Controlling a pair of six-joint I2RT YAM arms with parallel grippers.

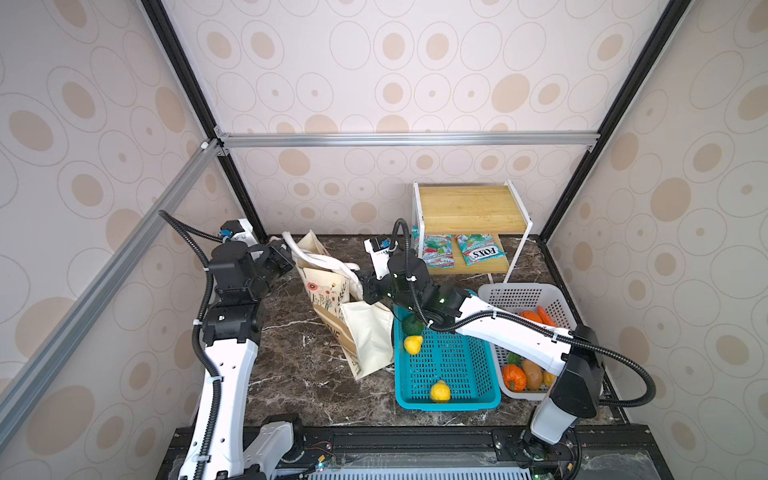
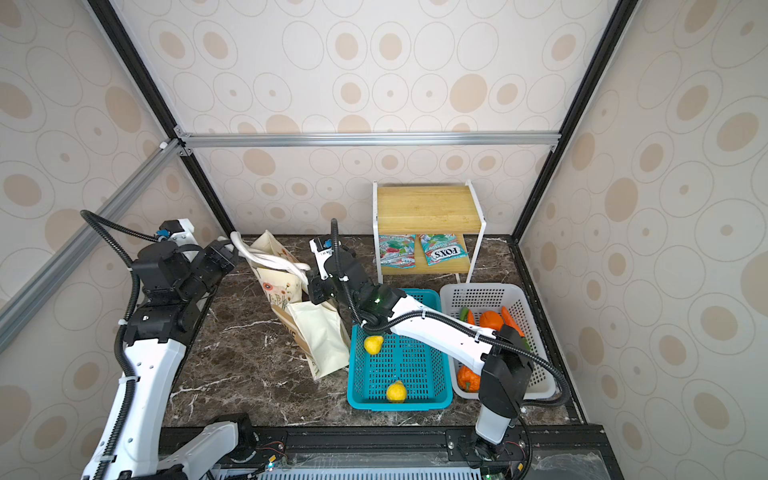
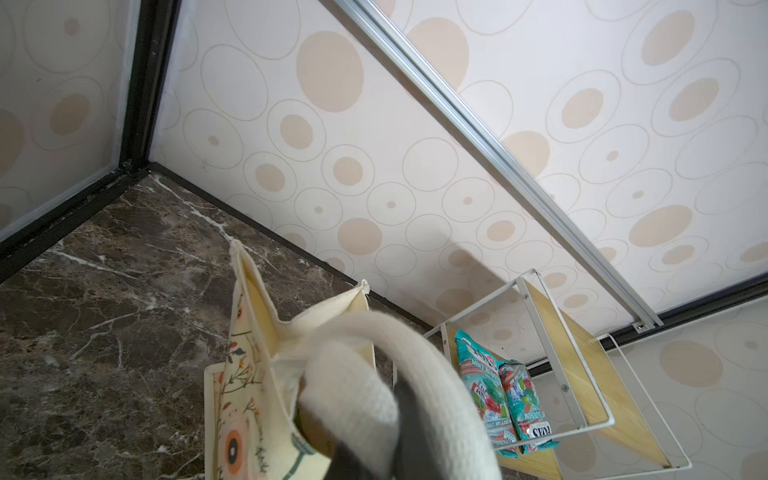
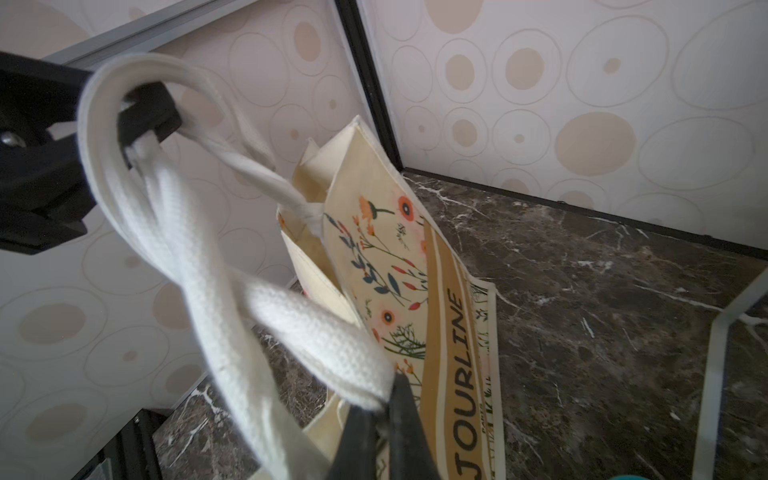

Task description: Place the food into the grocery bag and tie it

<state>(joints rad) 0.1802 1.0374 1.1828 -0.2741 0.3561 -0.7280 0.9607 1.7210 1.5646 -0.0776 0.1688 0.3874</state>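
Far left: left pincer (image 1: 291, 261), jaws together, clamped on a loop of the white rope handles (image 4: 166, 216), just left of the bag mouth.

Centre: cream floral grocery bag (image 1: 328, 291) on the dark marble desk (image 1: 291, 374), leaning, base toward the front, mouth raised toward the back.

Just right of the bag: right pincer (image 1: 362, 279), likewise shut tight on handle webbing.

Key relation: rope handles stretched left to right between both pincers, crossing each other midway, above the bag mouth. Right pincer nearer the bag body.

Further right: two yellow fruits (image 1: 412, 344) in a teal basket (image 1: 449, 405), outside the bag.

Hard to tell: a true knot or only a crossing. Bag interior hidden. Dark green item (image 1: 411, 325) beneath the right arm, unidentifiable.
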